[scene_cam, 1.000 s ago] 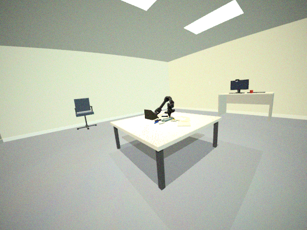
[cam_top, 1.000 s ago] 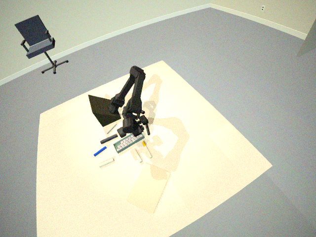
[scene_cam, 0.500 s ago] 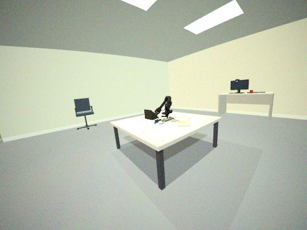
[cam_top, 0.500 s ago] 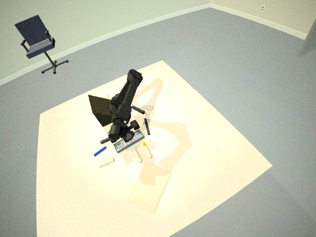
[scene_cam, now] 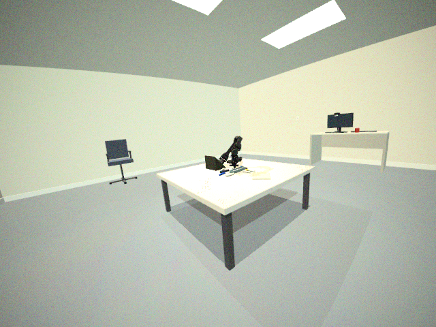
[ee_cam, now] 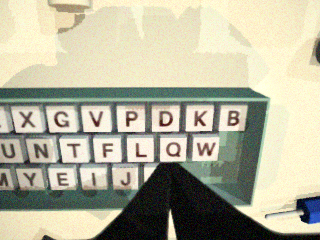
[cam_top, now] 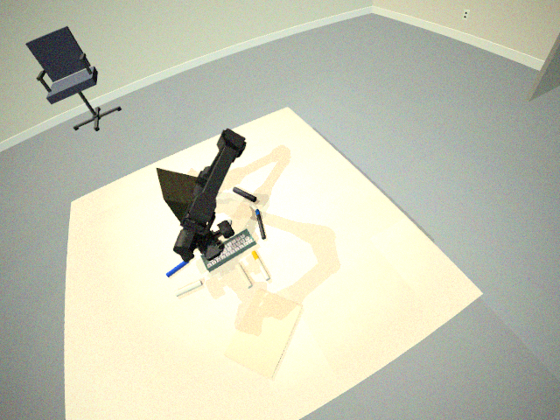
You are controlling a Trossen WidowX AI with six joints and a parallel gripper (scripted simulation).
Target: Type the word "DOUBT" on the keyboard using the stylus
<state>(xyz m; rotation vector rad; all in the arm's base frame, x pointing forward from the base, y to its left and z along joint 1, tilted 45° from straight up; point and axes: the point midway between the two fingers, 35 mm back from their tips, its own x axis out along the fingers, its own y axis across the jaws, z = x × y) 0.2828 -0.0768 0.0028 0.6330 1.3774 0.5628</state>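
My gripper (cam_top: 213, 252) (scene_cam: 234, 165) (ee_cam: 167, 171) is shut, its fingertips together just over the lower edge of the Q key in the wrist view. Nothing shows between them. The green-framed keyboard (ee_cam: 125, 94) lies below, with white lettered keys. The D key (ee_cam: 165, 118), B key (ee_cam: 233, 118), T key (ee_cam: 76, 150) and U key (ee_cam: 8, 149) show; O is outside the wrist view. A blue stylus-like tool (cam_top: 177, 268) (ee_cam: 310, 210) with a thin pale tip lies on the desk beyond the keyboard's B end. Which loose pen is the stylus is unclear. The fingers hide a bottom-row key.
A black pen (cam_top: 261, 226) with a blue end and a black marker (cam_top: 244, 194) lie behind the keyboard's other end. A yellow-ended marker (cam_top: 261, 265), a white marker (cam_top: 245, 276) and another white marker (cam_top: 189, 288) lie in front. A dark wedge-shaped block (cam_top: 174, 190) stands beside the arm.
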